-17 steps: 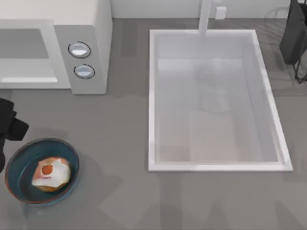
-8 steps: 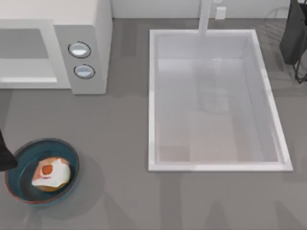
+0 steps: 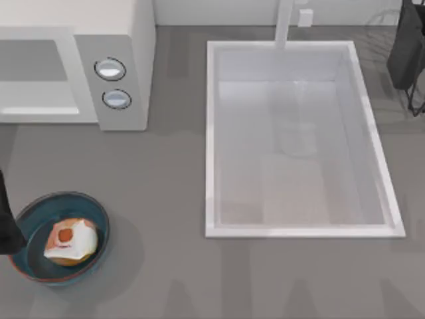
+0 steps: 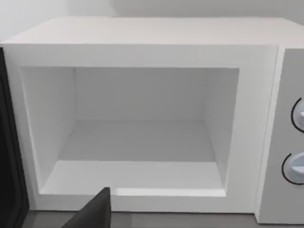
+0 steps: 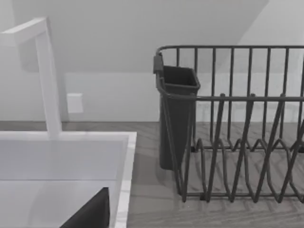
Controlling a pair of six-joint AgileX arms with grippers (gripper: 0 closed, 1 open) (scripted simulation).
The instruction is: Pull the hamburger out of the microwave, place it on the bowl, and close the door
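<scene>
The left gripper (image 3: 5, 222) sits at the table's left edge, just beside the bowl (image 3: 99, 222); whether its fingers are spread or closed cannot be told. The hamburger (image 3: 70, 241) lies in the bowl, and the microwave (image 4: 142, 52) stands with an empty cavity. What remains, it seems, is the door (image 4: 8, 156), a dark edge at the cavity's side: push its free edge in a smooth arc, clearing the bowl. The right arm is parked at the far right, by the dish rack (image 5: 237, 123).
</scene>
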